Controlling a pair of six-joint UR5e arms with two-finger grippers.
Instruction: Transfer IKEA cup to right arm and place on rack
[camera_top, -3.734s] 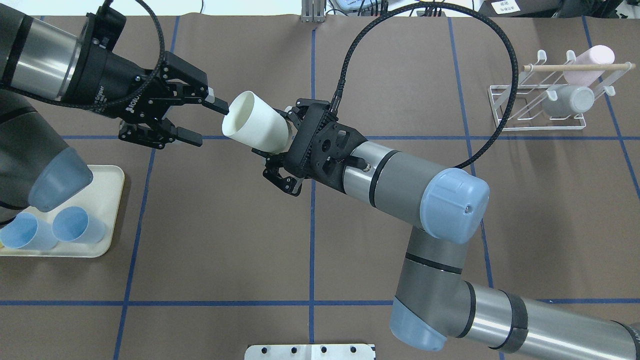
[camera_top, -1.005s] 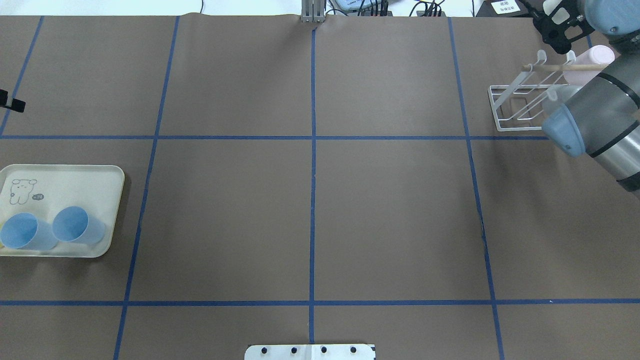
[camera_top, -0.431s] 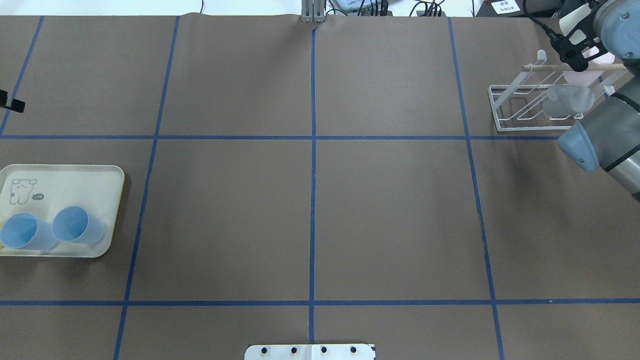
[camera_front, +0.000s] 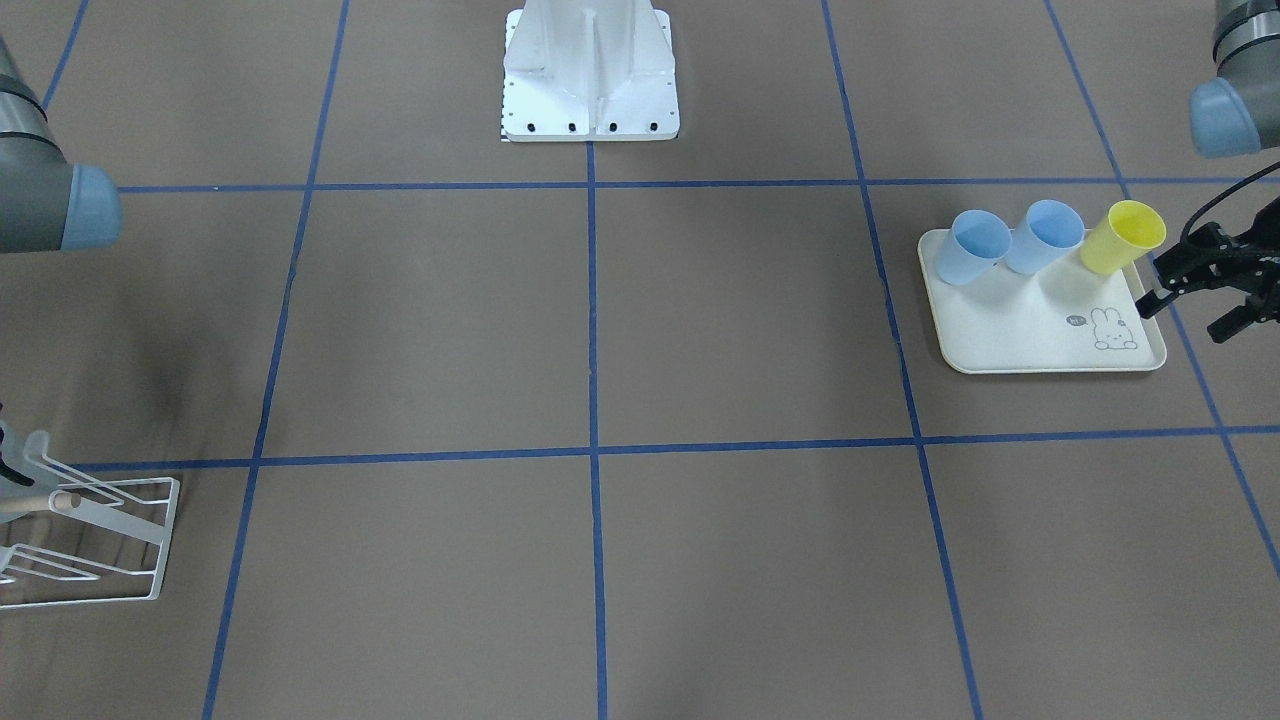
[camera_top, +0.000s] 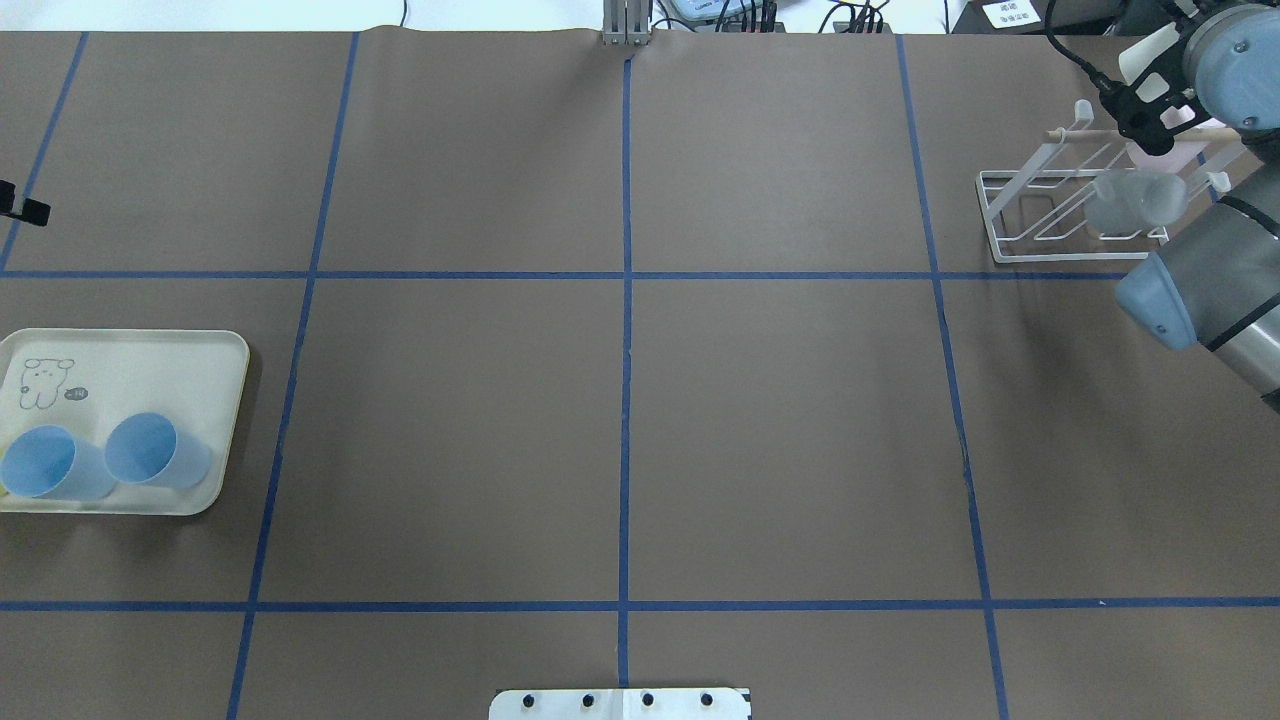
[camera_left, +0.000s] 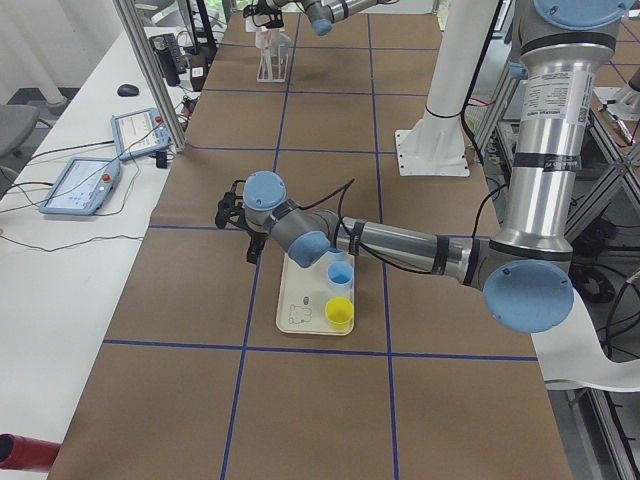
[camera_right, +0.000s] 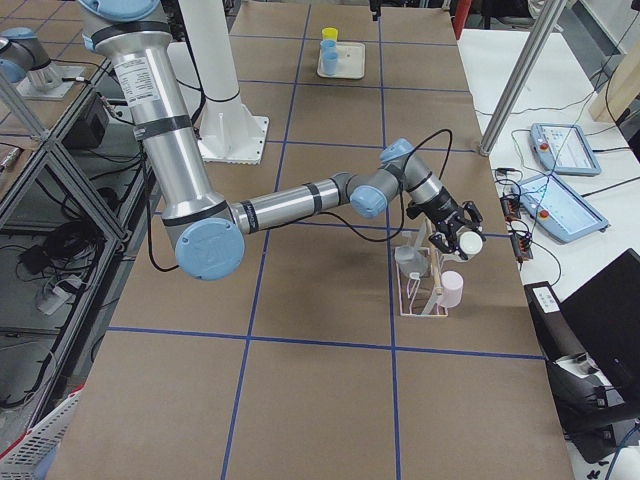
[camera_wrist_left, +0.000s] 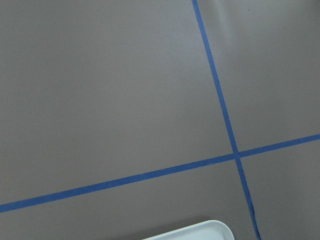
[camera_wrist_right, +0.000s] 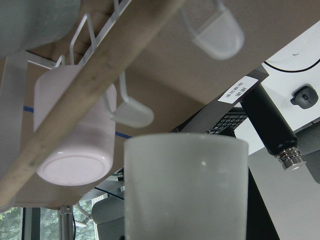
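Note:
The white IKEA cup (camera_wrist_right: 185, 186) fills the bottom of the right wrist view, and my right gripper (camera_top: 1148, 105) is shut on it. It hangs at the far end of the white wire rack (camera_top: 1062, 206), close to the wooden dowel (camera_wrist_right: 95, 92). From the side, the cup (camera_right: 471, 243) sits just above the rack (camera_right: 424, 286). A pink cup (camera_wrist_right: 74, 134) and a grey cup (camera_top: 1136, 199) rest on the rack's prongs. My left gripper (camera_front: 1190, 310) is open and holds nothing, beside the tray's outer edge.
A cream tray (camera_front: 1030, 335) holds two blue cups (camera_front: 975, 247) and a yellow cup (camera_front: 1120, 237). The robot's white base plate (camera_front: 590, 75) stands at the middle. Blue tape lines cross the brown table cover. Tablets and cables lie beyond the far edge.
Since the hand-over, both arms have pulled apart. The cup went right with the right gripper. In the last second it moved over the rack's dowel. The left gripper stays put.

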